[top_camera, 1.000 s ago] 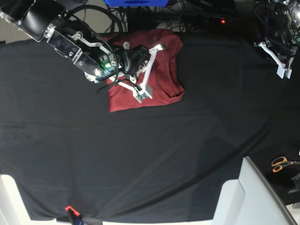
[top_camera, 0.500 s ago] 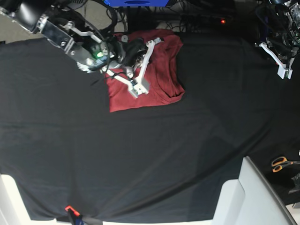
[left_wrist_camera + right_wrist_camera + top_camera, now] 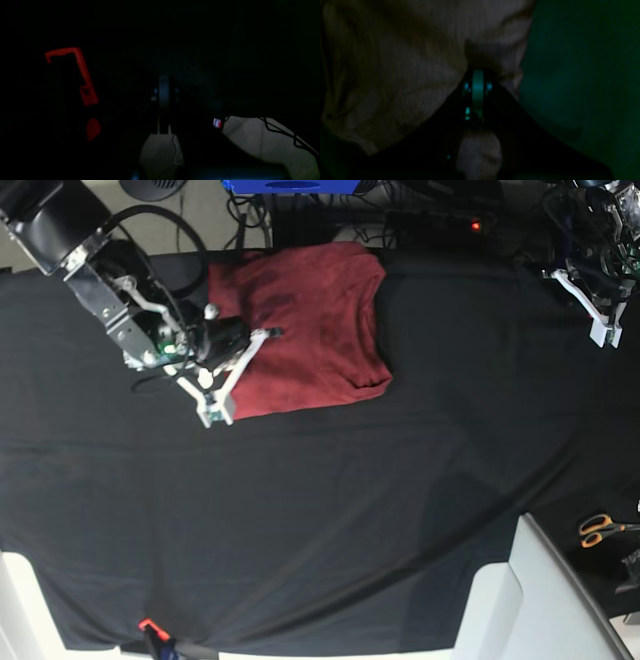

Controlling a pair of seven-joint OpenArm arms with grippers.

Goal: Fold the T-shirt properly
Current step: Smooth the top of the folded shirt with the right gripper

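Folded maroon T-shirt [image 3: 305, 325] lies far-left on the black table cover [image 3: 330, 510]; right gripper [image 3: 216, 412] (clenched, empty) at its near-left corner; left gripper [image 3: 605, 330], clenched, far right.

table cover: black cloth [image 3: 330, 510] spread wide across the table, faintly creased
front edge: white furniture panels [image 3: 540, 600] at the lower right
scissors: orange-handled pair [image 3: 600, 529] at the right edge
clamp: small orange clip [image 3: 148, 626] on the cloth's near edge
back: blue box [image 3: 290, 185], tangled dark cables [image 3: 420, 205], one red indicator light [image 3: 476, 224]
light: even in the base view, very dim in both wrist views
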